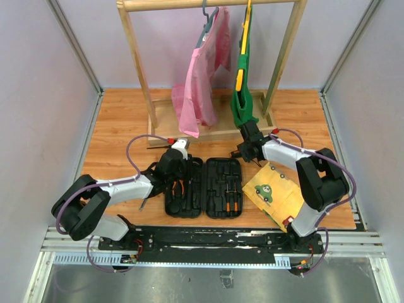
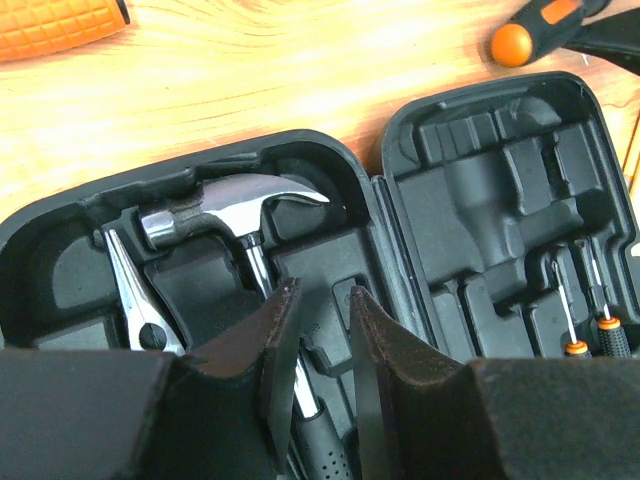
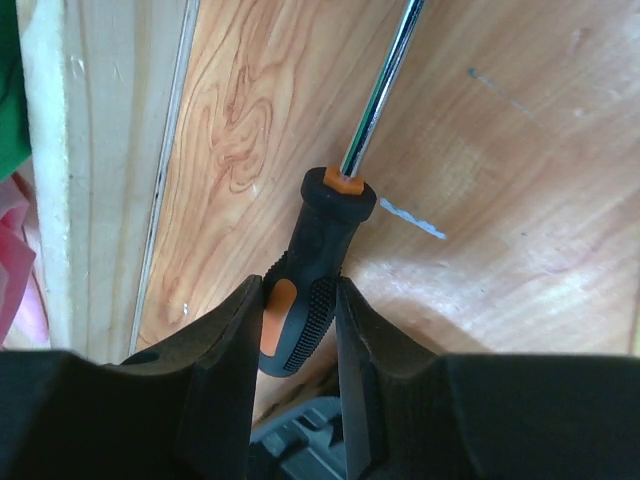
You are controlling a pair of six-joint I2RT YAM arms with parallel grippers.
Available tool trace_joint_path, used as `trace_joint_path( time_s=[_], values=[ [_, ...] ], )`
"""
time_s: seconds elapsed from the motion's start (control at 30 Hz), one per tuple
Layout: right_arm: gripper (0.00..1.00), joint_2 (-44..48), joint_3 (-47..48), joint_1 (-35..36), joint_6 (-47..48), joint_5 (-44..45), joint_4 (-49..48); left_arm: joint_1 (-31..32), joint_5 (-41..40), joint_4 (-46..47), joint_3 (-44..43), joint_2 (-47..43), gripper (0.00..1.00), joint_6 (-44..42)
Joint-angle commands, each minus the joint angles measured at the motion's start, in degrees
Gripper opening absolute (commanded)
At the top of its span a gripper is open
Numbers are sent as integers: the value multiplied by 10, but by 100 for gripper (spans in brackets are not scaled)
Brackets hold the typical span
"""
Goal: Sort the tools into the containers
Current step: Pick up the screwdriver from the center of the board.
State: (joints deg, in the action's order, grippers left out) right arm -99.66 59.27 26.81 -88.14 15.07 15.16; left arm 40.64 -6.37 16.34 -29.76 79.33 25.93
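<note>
Right, the right gripper (image 3: pixel 300 290) is clamped on a screwdriver (image 3: pixel 335 215). Both dark fingers press the handle's sides, 1 on an orange inlay and the other on stippled black rubber. The handle is fat, with an orange collar where the round chrome shaft begins. The shaft runs off the top of the frame, so I cannot see the tip, and the butt shows between the fingers. The tool is outside the case, over the glossy wood-grain table (image 3: pixel 500 180) and just beside the pale timber foot of the rack (image 3: pixel 100 150).

The case (image 2: pixel 480 110) is black moulded plastic, with 2 rounded halves lying open side by side between the arms. The left gripper (image 2: pixel 320 300) hangs over the left half with its fingers a narrow gap apart, astride the hammer (image 2: pixel 235 205). The hammer's polished, curved head sits in a moulded slot. I cannot tell whether the fingers pinch its shaft, because their own bulk hides the handle.

Beside the hammer, the bare steel jaws of the pliers (image 2: pixel 135 300) show, and the gripper covers their handles. The right half holds 2 thin drivers (image 2: pixel 577 340), with only orange-and-black collars and needle shafts in view. An orange grip (image 2: pixel 60 22) with a grid pattern is cut off at the top corner, and I cannot tell which tool it belongs to. From above, a flat yellow board (image 1: pixel 281 199) lies to the right of the case.
</note>
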Motion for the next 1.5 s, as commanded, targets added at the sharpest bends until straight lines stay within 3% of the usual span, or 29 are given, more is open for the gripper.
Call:
trace_joint_path(
  time_s=[0.0, 0.37, 0.7, 0.9, 0.97, 1.13, 1.47],
  values=[
    [19, 58, -28, -11, 3, 39, -8, 3, -5, 1, 5, -8, 31, -4],
    [17, 175, -80, -11, 74, 98, -6, 3, -5, 0, 5, -10, 31, -4],
    [16, 254, -167, -11, 219, 8, -63, 3, -2, 0, 3, -6, 31, -3],
    [16, 271, -174, -11, 279, -6, -21, 3, -1, 0, 3, -4, 31, -3],
    [19, 278, -175, -11, 293, 3, -9, 3, 0, 0, 2, -3, 31, -3],
    [41, 265, -147, -11, 319, 14, 31, 3, 3, 0, 0, 4, 30, -3],
    [48, 169, -67, -11, 406, 85, 114, 3, 3, 0, 0, 5, 30, -3]
  ],
)
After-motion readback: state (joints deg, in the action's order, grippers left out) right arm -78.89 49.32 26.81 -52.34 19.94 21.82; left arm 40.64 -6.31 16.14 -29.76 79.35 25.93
